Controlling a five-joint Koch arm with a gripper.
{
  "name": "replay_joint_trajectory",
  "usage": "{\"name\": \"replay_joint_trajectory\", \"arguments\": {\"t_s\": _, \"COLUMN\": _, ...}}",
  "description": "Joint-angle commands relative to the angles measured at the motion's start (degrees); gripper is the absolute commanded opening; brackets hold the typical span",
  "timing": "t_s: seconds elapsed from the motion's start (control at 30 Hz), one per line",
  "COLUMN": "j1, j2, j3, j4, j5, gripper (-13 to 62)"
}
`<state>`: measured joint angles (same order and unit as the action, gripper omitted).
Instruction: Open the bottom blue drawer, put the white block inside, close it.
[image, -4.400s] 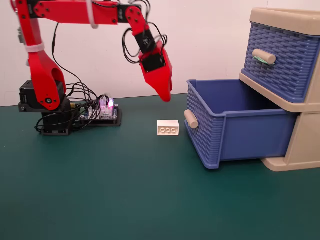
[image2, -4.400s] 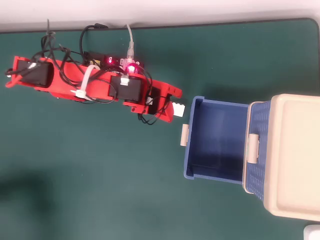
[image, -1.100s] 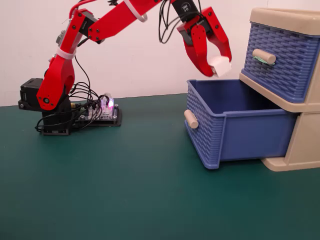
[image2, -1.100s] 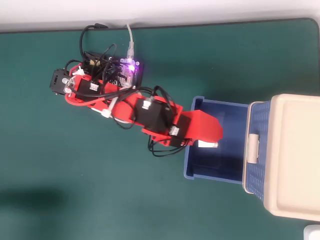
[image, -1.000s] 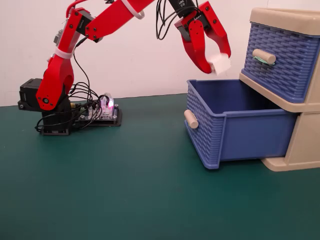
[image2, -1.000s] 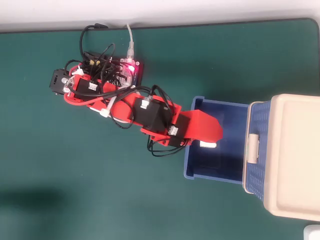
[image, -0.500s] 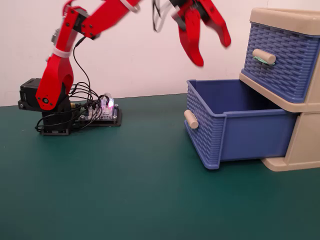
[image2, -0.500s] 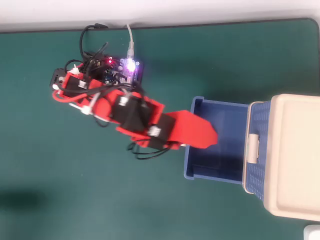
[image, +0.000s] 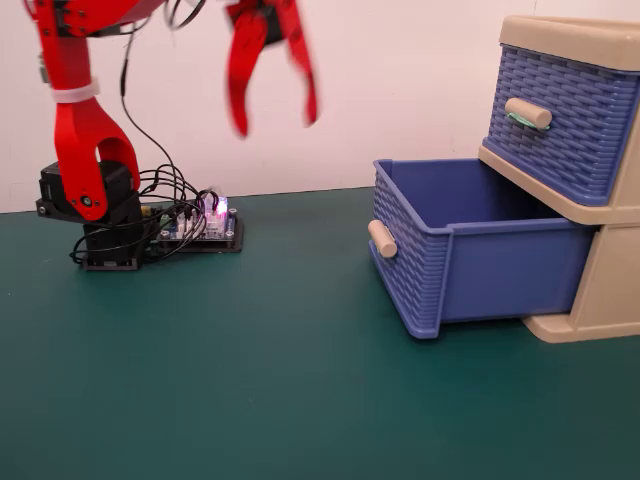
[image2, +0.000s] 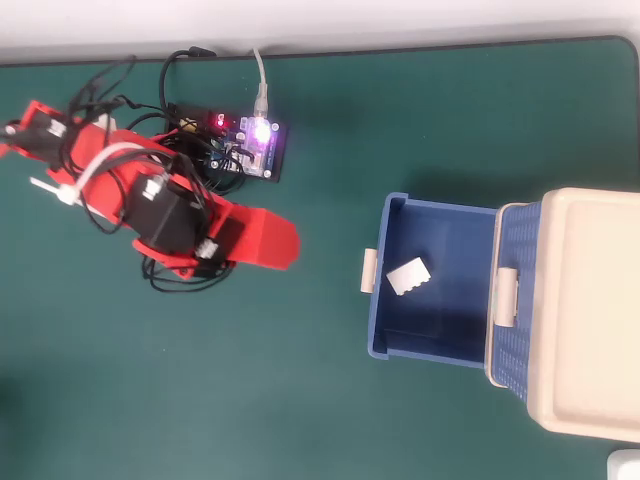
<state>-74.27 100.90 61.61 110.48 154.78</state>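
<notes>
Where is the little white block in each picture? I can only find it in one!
Fixed view: not visible; the wall of the bottom blue drawer hides its inside.
Overhead view: the white block lies on the open drawer's floor, near the front wall.
Shared landmark: the drawer's beige peg handle.

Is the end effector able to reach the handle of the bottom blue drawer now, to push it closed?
Probably yes. The end effector hangs open and empty, above the green table. Nothing stands between it and the bottom blue drawer's handle. The white block already lies inside.
</notes>
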Motion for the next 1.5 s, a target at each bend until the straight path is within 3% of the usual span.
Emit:
{"name": "replay_joint_trajectory", "arguments": {"t_s": 0.0, "j1": 0.0, "j2": 4.9, "j3": 4.4, "j4": -1.2, "j5": -1.1, "gripper": 33.6}}
{"name": "replay_joint_trajectory", "arguments": {"t_s": 0.13, "j1": 0.0, "j2": 4.2, "j3": 11.0, "j4": -6.6, "j5": -0.7, "gripper": 33.6}}
{"name": "replay_joint_trajectory", "arguments": {"t_s": 0.47, "j1": -0.7, "j2": -17.5, "j3": 5.8, "j4": -25.1, "j5": -0.4, "gripper": 33.7}}
{"name": "replay_joint_trajectory", "arguments": {"t_s": 0.67, "j1": -5.6, "j2": -29.4, "j3": -9.9, "j4": -28.8, "j5": -0.6, "gripper": 34.1}}
{"name": "replay_joint_trajectory", "arguments": {"t_s": 1.07, "j1": -10.6, "j2": -64.0, "j3": -59.3, "j4": -29.2, "j5": -1.0, "gripper": 34.6}}
{"name": "replay_joint_trajectory", "arguments": {"t_s": 1.33, "j1": -15.2, "j2": -68.7, "j3": -62.3, "j4": -50.3, "j5": -1.6, "gripper": 34.3}}
{"name": "replay_joint_trajectory", "arguments": {"t_s": 1.47, "j1": -14.9, "j2": -67.9, "j3": -62.5, "j4": -49.0, "j5": -1.7, "gripper": 34.5}}
